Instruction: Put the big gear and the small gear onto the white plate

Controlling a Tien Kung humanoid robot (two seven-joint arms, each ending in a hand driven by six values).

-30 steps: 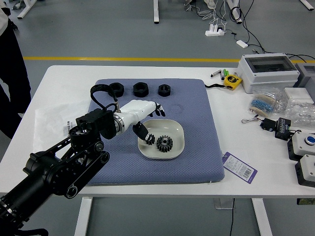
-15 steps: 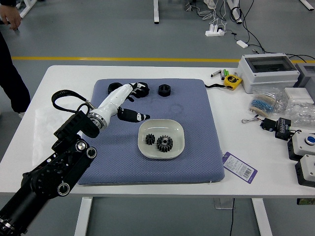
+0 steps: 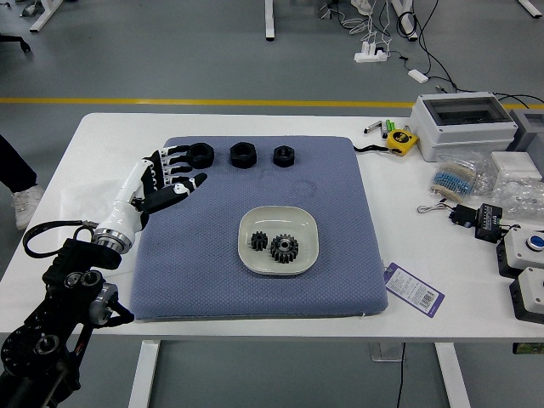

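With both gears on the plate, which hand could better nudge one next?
Probably the left: the left hand is open and empty over the edge of the mat holding the plate; the right hand is out of view.

Room, seen from above. The floor (image 3: 204, 72) is smooth and grey, crossed from side to side by a yellow line (image 3: 221, 102) beyond the white table (image 3: 340, 328). Two pale table legs (image 3: 144, 374) show below the near edge; a dark cord (image 3: 401, 374) hangs between them. At the top, white furniture feet (image 3: 269, 19) stand on the floor. Upper right: a white power strip (image 3: 371, 53), with black and white cables (image 3: 438, 64) trailing nearby. Light is even.
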